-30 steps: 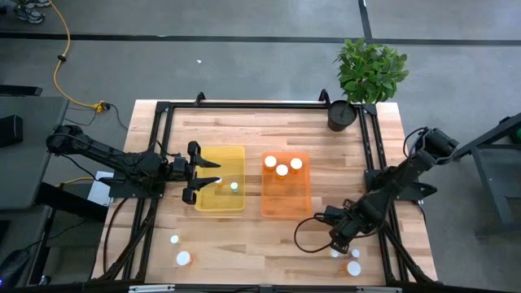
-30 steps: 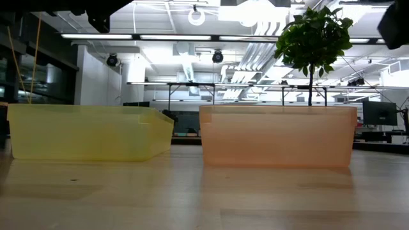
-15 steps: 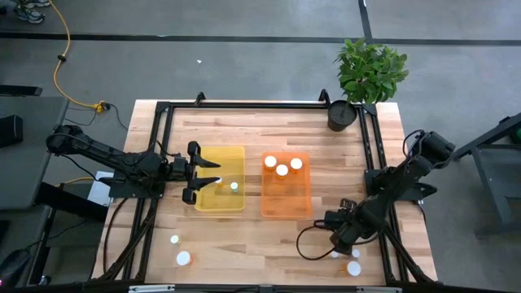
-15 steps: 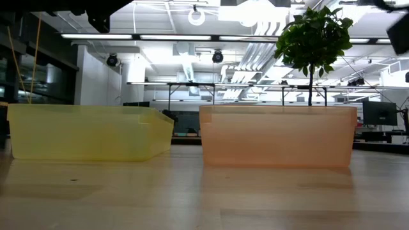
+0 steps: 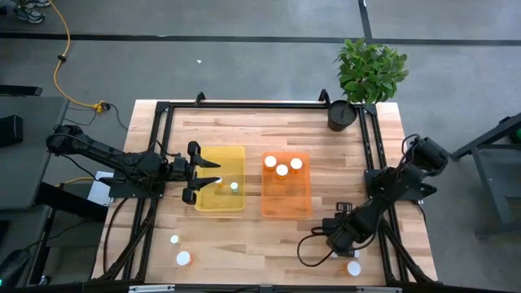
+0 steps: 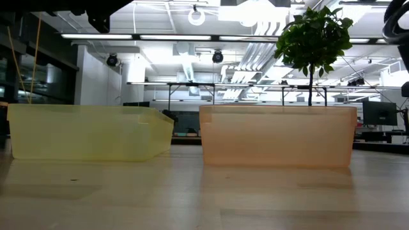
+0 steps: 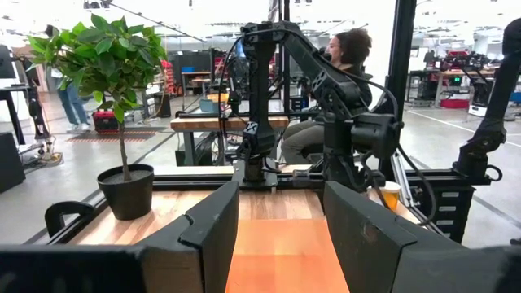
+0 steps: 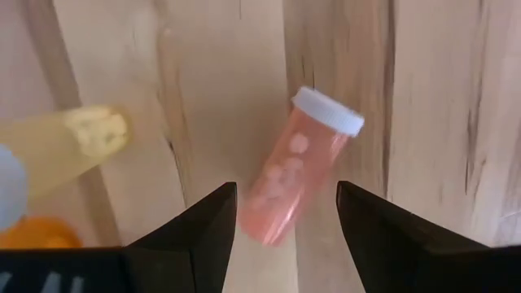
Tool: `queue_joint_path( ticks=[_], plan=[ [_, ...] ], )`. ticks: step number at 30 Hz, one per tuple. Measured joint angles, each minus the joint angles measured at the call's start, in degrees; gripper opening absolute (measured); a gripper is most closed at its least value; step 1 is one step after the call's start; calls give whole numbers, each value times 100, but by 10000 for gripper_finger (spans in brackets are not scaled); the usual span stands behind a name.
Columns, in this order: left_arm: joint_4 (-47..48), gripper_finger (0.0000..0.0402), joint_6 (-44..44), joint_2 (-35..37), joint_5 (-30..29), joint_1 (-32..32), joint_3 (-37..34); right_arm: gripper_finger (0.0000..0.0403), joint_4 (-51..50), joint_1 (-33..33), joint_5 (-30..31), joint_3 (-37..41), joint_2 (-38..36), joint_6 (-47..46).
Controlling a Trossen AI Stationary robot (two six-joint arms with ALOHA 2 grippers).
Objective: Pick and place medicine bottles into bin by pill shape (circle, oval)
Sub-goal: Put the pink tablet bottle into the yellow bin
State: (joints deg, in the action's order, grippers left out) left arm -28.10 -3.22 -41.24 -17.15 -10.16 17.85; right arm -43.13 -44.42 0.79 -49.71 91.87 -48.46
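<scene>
Overhead, two translucent plastic bins sit side by side at the centre of the pale wooden table (image 5: pixel 244 236): a yellow bin (image 5: pixel 221 178) on the left and an orange bin (image 5: pixel 286 185) on the right, presumably one per pill shape. Three white-capped medicine bottles (image 5: pixel 282 168) stand in the orange bin's upper part and two small bottles lie in the yellow. The left gripper (image 5: pixel 205 172) hangs over the yellow bin's left rim with its fingers spread and empty. The right gripper (image 5: pixel 335 238) is low over the table at the lower right, bent down towards the loose bottles there; one white cap (image 5: pixel 353 268) shows just below it. Two more bottles (image 5: pixel 181 253) wait at the lower left. A leafy green plant in a black pot (image 5: pixel 343 114) stands at the upper right corner, out of the working area.

From table height, only the two bins fill the middle of the frame.

Left wrist view: open dark fingers frame the orange bin floor, with a seated person beyond the table at upper centre.

Right wrist view: a clear pink bottle with a white cap (image 8: pixel 298 168) lies tilted on the wood between the released dark fingers (image 8: pixel 195 236), apparently untouched; round pills seem to show inside. No label or writing can be read anywhere.
</scene>
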Motion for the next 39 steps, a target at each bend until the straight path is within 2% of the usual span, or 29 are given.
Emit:
queue_joint_path(
  ticks=[5,14,22,32,39],
  plan=[
    [-1,169,1,1,0,-1,0,203,11,0,323,0,31,-185],
    [-2,169,0,1,0,-2,0,203,134,166,333,0,31,-822],
    [-2,169,1,1,0,-2,0,203,617,465,331,-2,31,-960],
    [-2,169,1,1,0,0,0,203,568,619,-143,-4,259,-1073],
    [-2,169,0,1,0,-2,0,204,570,619,-86,-35,409,-1145]
  ],
)
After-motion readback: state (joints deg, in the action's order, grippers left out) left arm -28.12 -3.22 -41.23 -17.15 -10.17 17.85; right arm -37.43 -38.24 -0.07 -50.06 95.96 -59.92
